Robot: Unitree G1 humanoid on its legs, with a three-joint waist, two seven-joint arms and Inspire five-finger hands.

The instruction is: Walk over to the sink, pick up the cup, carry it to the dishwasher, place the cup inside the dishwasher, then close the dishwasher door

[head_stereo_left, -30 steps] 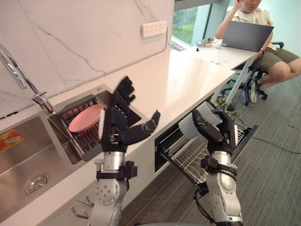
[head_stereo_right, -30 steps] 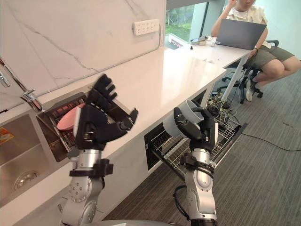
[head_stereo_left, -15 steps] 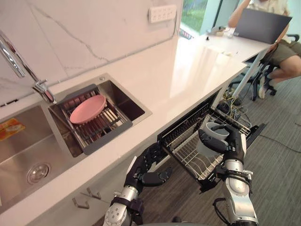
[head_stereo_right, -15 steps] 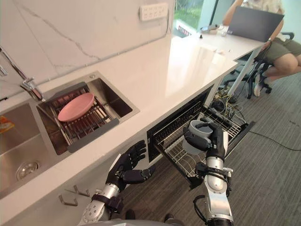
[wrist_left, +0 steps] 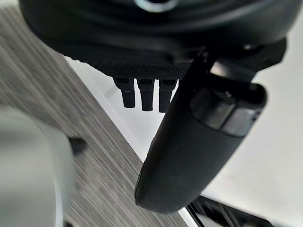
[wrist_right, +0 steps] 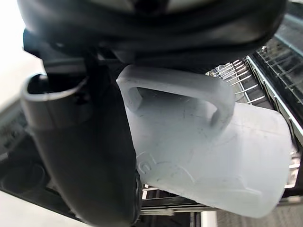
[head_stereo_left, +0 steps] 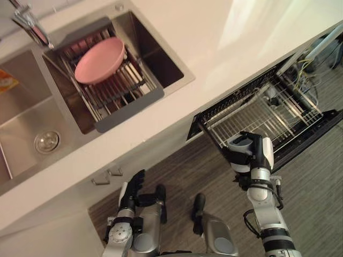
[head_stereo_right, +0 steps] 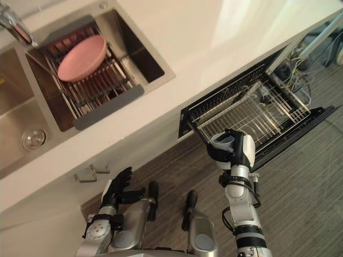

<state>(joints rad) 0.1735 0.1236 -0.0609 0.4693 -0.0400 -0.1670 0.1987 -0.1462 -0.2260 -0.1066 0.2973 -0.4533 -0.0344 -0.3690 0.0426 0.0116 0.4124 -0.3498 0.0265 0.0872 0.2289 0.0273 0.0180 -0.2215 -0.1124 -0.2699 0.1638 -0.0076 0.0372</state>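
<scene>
White counter [head_stereo_left: 225, 48] w/ sink [head_stereo_left: 21, 124], grey striped floor [head_stereo_left: 321, 209] below.

Cup [head_stereo_left: 239, 144]: pale grey, translucent plastic, one loop handle. Gripped in the right hand [head_stereo_left: 257, 154], fingers and thumb curled round its body; mouth faced up, handle lay toward the palm. It hung at the front corner of the dishwasher's [head_stereo_left: 252, 101] wire rack [head_stereo_left: 268, 115]. Rack was pulled out below the worktop, door [head_stereo_left: 316, 131] down and open. Sink [head_stereo_left: 21, 115]: steel, well apart from the cup.
</scene>
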